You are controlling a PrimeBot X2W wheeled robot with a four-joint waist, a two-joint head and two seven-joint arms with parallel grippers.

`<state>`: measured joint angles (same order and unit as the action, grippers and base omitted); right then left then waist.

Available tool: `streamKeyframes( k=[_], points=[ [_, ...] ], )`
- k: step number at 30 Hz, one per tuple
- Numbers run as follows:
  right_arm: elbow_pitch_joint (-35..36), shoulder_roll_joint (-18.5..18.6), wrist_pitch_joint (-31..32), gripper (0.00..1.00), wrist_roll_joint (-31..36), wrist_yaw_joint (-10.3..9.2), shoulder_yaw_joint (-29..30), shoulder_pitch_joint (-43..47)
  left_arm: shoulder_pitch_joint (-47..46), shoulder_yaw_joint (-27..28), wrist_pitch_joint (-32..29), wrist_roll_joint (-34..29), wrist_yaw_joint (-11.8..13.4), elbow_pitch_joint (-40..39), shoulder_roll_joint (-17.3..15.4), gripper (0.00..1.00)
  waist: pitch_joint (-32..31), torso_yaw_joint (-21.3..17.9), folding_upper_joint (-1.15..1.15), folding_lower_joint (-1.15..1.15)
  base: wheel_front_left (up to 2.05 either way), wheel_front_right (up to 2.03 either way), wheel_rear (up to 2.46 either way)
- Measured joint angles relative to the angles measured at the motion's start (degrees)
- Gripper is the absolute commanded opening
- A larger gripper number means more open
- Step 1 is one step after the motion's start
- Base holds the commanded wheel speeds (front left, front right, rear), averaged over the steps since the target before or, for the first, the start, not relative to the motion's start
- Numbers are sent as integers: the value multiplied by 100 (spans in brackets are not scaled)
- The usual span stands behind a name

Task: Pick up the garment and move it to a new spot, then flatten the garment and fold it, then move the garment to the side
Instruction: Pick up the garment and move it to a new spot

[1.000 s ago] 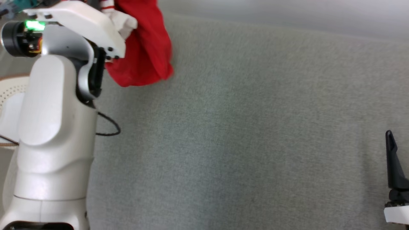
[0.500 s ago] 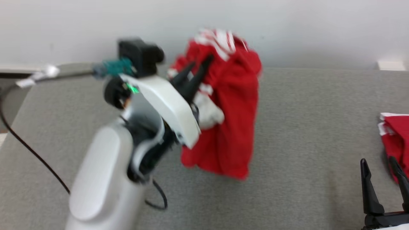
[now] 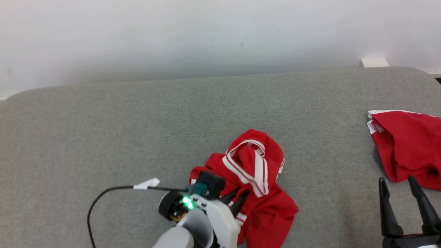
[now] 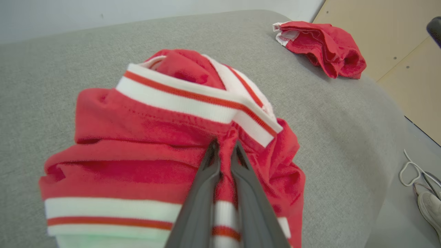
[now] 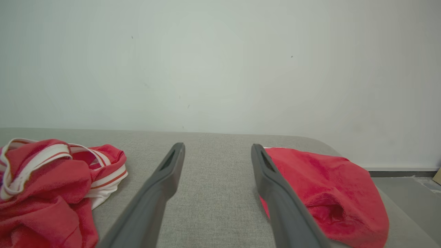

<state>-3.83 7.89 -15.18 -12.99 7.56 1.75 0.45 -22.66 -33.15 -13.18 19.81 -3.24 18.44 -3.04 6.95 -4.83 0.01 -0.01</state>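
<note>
The red jersey (image 3: 255, 172) is lying crumpled in a heap at the near middle of the grey upholstered surface (image 3: 120, 137). Its white-striped V-neck collar (image 4: 193, 100) is sitting on top of the pile. The fabric is reading as a light, soft knit. Under any lift it is likely going to sag, drape and bunch, with no stiffness and nothing fragile about it. The ribbed collar and the striped hem (image 4: 103, 210) are offering the firmest, least slippery holds. For flattening, two well-separated edge points are advisable. The left gripper (image 4: 224, 148) is pinching a fold of red cloth just below the collar, its fingers narrow with fabric between them. The right gripper (image 3: 396, 181) is hovering at the near right, fingers wide and empty, just beside a second red garment (image 3: 406, 144) lying at the right.
</note>
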Motion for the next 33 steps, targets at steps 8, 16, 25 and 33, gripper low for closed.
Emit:
streamKeyframes(
  k=[8, 16, 25, 33],
  points=[
    [4, -12, 1, 100, 13, 0, 52, -3, 155, -91, 1774, 314, 528, 374, 21, 100, -93, 1, 0, 0, 0, 0, 0],
    [47, -16, 1, 100, 22, 0, 324, 86, 1058, 225, 2751, 172, 1236, -326, -27, 100, -238, 117, 0, 0, 0, 0, 0],
    [4, -158, 1, 100, 103, 0, 591, 333, 1961, 1060, 2825, -493, 1483, -942, -177, 100, -399, 170, 0, 0, 0, 0, 0],
    [-160, -274, 1, 100, 221, 0, 506, 471, 2362, 1764, 2825, -844, 1348, -999, -109, 100, -620, 103, 0, 0, 0, 0, 0]
  ],
)
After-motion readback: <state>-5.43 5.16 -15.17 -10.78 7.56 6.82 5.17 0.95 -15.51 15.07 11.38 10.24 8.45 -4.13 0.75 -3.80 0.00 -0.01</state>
